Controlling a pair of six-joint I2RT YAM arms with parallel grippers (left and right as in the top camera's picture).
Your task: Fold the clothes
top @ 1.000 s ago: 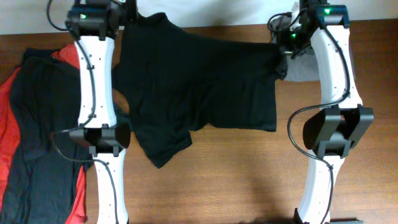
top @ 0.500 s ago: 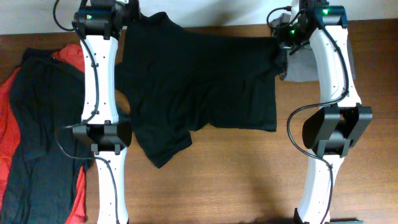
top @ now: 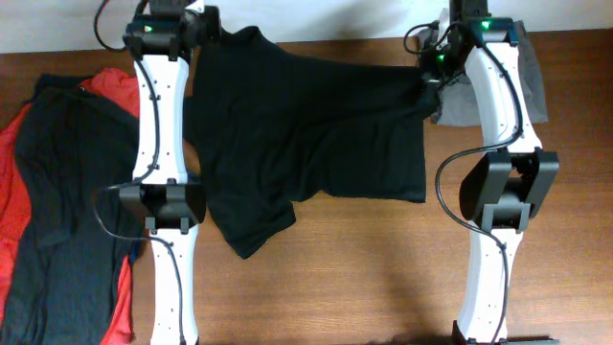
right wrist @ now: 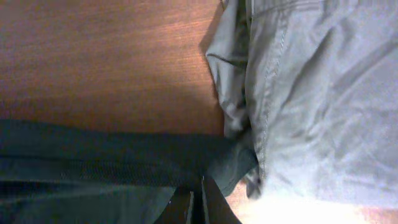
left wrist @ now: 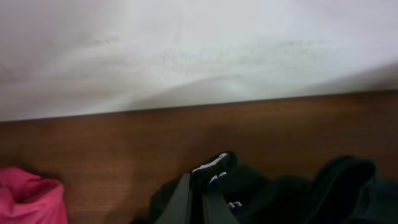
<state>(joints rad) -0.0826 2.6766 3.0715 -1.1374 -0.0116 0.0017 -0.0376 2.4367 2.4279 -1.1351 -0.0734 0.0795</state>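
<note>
A black T-shirt lies spread across the middle of the wooden table, one sleeve folded under at the lower left. My left gripper is shut on the shirt's far left corner; in the left wrist view the fingers pinch black cloth near the table's back edge. My right gripper is shut on the shirt's far right corner; in the right wrist view the fingers pinch dark cloth beside a grey garment.
A pile of red and black clothes lies at the left edge; its red cloth shows in the left wrist view. The grey garment lies at the back right. A white wall runs behind the table.
Both grippers have moved lower over the table, while the shirt looks much as before. More of the grey garment shows to the right of the right arm.
</note>
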